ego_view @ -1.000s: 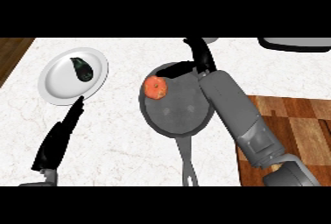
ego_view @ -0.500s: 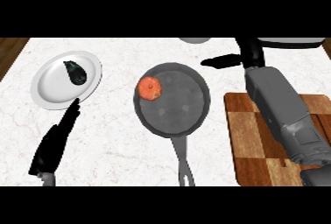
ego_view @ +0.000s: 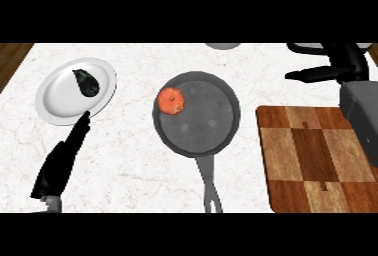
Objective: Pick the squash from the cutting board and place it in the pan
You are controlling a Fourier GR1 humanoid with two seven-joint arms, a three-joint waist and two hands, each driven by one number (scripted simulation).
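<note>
Squash [ego_view: 172, 100]: small orange-red round body, lying inside the pan [ego_view: 198, 116] near its rim at about 10 o'clock of the pan floor. Nothing is touching it.

Head view:
- Pan is dark grey, near centre of the white marbled tabletop [ego_view: 140, 175]; its handle runs toward 6 o'clock.
- Cutting board [ego_view: 314, 155] lies at 3 o'clock of the pan, apart from it. No squash shows on its visible surface; the grey right forearm covers part of its right side.
- Right robot hand [ego_view: 336, 67] is at about 2 o'clock of the pan, well apart from the squash, above the board's far edge. Fingers look relaxed, thumb pointing toward 9 o'clock; nothing held.
- Left robot hand [ego_view: 63, 160] is at 8 o'clock of the pan, fingers straight and pressed together, tips at the near rim of a white plate [ego_view: 59, 107]. Resting; holds nothing.
- Plate carries a dark eggplant [ego_view: 87, 82].

Handling, judged: squash looks small, rigid and light, with a smooth rounded skin, so liable to roll or slip. If regrasped, take it across its widest middle from above, fingers opposite thumb.

Status, judged: placement looks complete.
</note>
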